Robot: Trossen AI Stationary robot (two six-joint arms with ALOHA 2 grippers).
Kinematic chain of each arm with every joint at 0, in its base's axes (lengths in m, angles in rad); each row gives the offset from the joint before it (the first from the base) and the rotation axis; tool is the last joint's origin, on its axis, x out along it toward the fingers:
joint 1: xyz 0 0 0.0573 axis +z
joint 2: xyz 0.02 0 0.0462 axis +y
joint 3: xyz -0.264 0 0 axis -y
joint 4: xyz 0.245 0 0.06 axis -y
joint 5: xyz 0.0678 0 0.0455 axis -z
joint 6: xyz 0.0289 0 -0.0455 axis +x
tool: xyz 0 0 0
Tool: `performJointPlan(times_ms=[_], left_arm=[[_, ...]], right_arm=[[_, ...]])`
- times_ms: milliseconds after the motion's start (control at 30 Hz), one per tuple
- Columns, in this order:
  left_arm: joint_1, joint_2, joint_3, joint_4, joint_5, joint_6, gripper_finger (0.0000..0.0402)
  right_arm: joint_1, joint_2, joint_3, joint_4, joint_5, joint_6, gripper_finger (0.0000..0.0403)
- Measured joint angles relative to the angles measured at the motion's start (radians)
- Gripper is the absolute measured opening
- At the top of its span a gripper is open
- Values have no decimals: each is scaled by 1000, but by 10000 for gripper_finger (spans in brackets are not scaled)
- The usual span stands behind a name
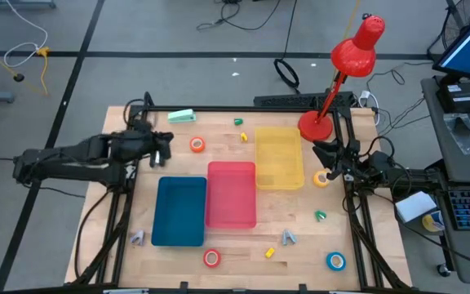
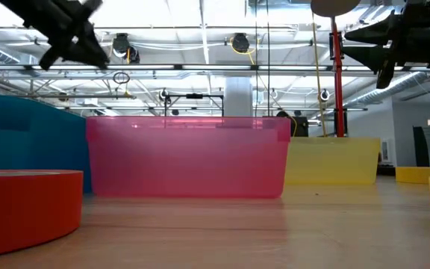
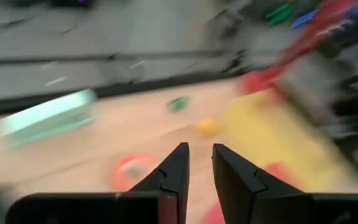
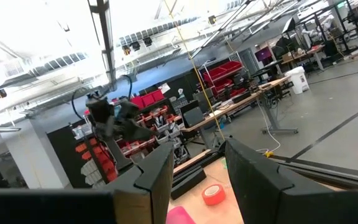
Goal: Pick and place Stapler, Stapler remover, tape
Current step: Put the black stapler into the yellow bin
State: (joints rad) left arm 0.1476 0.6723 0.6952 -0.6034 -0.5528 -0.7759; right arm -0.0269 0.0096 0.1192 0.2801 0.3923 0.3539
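Observation:
A mint-green stapler [image 1: 182,117] [image 3: 48,118] lies at the table's far edge. Tape rolls lie flat: orange [image 1: 197,144] [image 3: 129,171], yellow [image 1: 322,178], red-orange [image 1: 211,258] [image 2: 21,205] and blue [image 1: 335,260]. Small stapler removers are scattered: green [image 1: 239,122] [image 3: 179,102], yellow [image 1: 244,136] [image 3: 207,126], grey [image 1: 289,237]. My left gripper [image 1: 168,155] [image 3: 197,168] hangs above the table's left part, short of the orange roll, its fingers a narrow gap apart and empty. My right gripper [image 1: 326,153] [image 4: 197,171] waits raised at the right edge, open and empty.
Three bins stand side by side mid-table: blue [image 1: 179,211], pink [image 1: 232,194] and yellow [image 1: 279,157]. A red desk lamp [image 1: 317,124] stands at the far right corner. More removers lie near the front: green [image 1: 321,216], yellow [image 1: 269,253], grey [image 1: 138,238].

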Motion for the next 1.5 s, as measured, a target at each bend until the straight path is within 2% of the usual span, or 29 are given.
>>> performJointPlan(times_ms=[200,300,400,533,600,800,1100,1500], left_arm=[[115,155,129,-398,-18,-181,69],[185,203,127,-522,15,-217,69],[253,247,112,-587,94,-215,69],[314,295,102,-603,203,-164,69],[329,316,101,-601,224,-145,69],[360,367,101,-597,216,-97,69],[402,451,101,-597,203,-140,69],[461,541,101,-551,226,-64,70]], right_arm=[[0,0,0,0,0,0,141],[0,0,0,0,0,0,141],[0,0,0,0,0,0,141],[0,0,0,0,0,0,141],[0,0,0,0,0,0,141],[0,0,0,0,0,0,141],[0,0,0,0,0,0,141],[0,0,0,-1,0,0,141]])
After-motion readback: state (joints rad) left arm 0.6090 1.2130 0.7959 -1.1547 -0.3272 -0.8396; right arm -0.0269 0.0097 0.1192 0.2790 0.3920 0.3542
